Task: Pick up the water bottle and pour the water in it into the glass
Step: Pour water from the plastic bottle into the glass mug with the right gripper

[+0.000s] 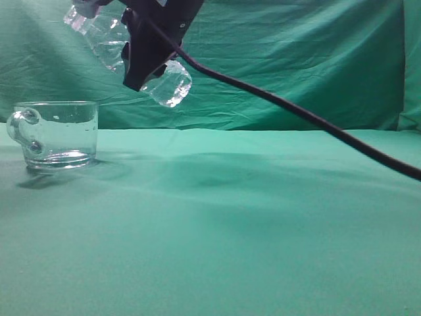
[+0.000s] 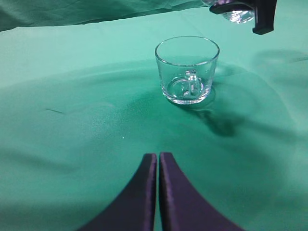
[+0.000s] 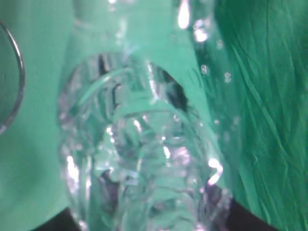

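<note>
The glass (image 1: 60, 133) is a clear mug with a loop handle, standing upright on the green cloth at the left; it also shows in the left wrist view (image 2: 187, 70). My right gripper (image 1: 146, 56) is shut on the water bottle (image 1: 168, 83) and holds it tilted in the air, above and to the right of the glass, neck end toward the upper left. The ribbed bottle (image 3: 139, 159) fills the right wrist view, with the glass rim (image 3: 17, 82) at the left edge. My left gripper (image 2: 158, 156) is shut and empty, well above the cloth to the left of the glass.
A green cloth (image 1: 250, 217) covers the table and hangs as a backdrop (image 1: 296, 59). A black cable (image 1: 316, 122) runs from the right arm down to the right edge of the exterior view.
</note>
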Controlling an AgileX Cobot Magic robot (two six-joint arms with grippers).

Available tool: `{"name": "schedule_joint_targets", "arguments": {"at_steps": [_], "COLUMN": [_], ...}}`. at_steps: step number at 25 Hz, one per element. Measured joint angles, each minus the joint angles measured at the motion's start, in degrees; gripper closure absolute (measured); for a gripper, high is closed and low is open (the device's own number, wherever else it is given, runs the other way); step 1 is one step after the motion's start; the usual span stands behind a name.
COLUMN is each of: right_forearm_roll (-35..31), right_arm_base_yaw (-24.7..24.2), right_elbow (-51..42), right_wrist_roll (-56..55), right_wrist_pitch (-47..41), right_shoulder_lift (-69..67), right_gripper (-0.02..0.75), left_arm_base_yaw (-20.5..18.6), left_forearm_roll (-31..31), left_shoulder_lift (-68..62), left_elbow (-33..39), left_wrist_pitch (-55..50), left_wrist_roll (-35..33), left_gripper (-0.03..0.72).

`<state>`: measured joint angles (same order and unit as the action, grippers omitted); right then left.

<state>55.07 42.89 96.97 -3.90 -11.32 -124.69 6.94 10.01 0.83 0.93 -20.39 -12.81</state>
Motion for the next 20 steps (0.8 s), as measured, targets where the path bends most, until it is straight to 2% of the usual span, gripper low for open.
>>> {"name": "schedule_joint_targets", "arguments": {"at_steps": [6,20], "right_forearm_roll": [0.7,12.0], "right_arm_base_yaw": [1.0,1.0], "right_elbow": [0.3,0.3], "right_wrist_roll": [0.0,-0.1], "right_wrist_pitch": [0.0,-3.1], "right_shoulder_lift": [0.0,-2.2], "right_gripper": [0.459,0.459], "left_arm_base_yaw": [0.0,0.0], "left_forearm_roll": [0.0,0.0], "left_shoulder_lift": [0.0,0.0], "left_elbow": [0.0,0.0], "left_wrist_pitch": [0.0,0.0], "left_wrist_roll": [0.0,0.0], "left_gripper": [0.688,0.688]}}
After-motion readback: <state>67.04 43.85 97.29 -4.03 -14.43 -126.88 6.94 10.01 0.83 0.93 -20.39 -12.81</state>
